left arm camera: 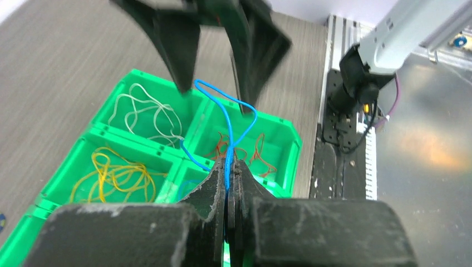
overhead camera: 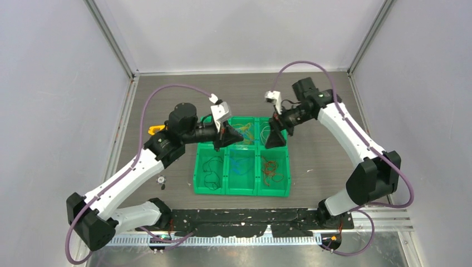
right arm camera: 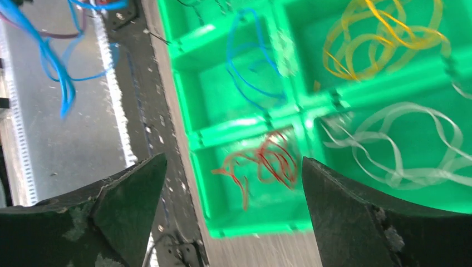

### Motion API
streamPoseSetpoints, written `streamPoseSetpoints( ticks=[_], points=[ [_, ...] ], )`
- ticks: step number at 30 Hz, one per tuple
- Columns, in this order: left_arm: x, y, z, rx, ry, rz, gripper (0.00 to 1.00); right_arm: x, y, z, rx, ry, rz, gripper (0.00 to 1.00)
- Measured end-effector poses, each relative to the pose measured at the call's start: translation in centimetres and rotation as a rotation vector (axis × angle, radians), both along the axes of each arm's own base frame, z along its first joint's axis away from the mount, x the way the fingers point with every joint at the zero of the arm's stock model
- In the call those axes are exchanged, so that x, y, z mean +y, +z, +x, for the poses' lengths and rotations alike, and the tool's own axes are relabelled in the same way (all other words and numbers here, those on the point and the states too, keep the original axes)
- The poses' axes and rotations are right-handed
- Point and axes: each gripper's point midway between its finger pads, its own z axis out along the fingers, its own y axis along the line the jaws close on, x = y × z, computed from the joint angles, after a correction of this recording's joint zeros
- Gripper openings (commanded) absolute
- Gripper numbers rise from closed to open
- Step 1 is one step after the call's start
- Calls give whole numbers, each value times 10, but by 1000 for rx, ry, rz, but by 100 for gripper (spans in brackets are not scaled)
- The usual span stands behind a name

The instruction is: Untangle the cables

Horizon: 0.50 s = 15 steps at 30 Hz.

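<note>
My left gripper [left arm camera: 231, 164] is shut on a thin blue cable [left arm camera: 227, 128] above the green bin tray [overhead camera: 242, 189]. The cable's loop rises beside the spread fingers of my right gripper [left arm camera: 214, 99], which is open and grips nothing. In the right wrist view, that gripper [right arm camera: 233, 160] hangs over the compartment with the red cable [right arm camera: 267, 161]. Other compartments hold a blue cable [right arm camera: 245, 67], a yellow cable [right arm camera: 378, 39] and a white cable [right arm camera: 401, 144]. A black cable [overhead camera: 211, 167] lies in the front left compartment. From above, the left gripper [overhead camera: 227, 136] and right gripper [overhead camera: 275, 136] face each other over the back row.
A small white disc [overhead camera: 161, 179] lies on the table left of the tray, and a yellow object [overhead camera: 153, 129] sits behind my left arm. A black strip [overhead camera: 250, 214] runs along the near edge. White walls close in the table on three sides.
</note>
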Motion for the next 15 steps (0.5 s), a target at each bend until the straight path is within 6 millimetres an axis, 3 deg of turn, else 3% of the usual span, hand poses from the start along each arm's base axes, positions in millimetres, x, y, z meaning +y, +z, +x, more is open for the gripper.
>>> streamPoseSetpoints(
  ticks=[6, 15],
  points=[
    [3, -44, -10, 63, -36, 59, 0, -58, 2, 17, -17, -93, -41, 95],
    [-14, -102, -9, 149, -12, 103, 0, -83, -2, 10, 25, -113, -68, 95]
  ],
)
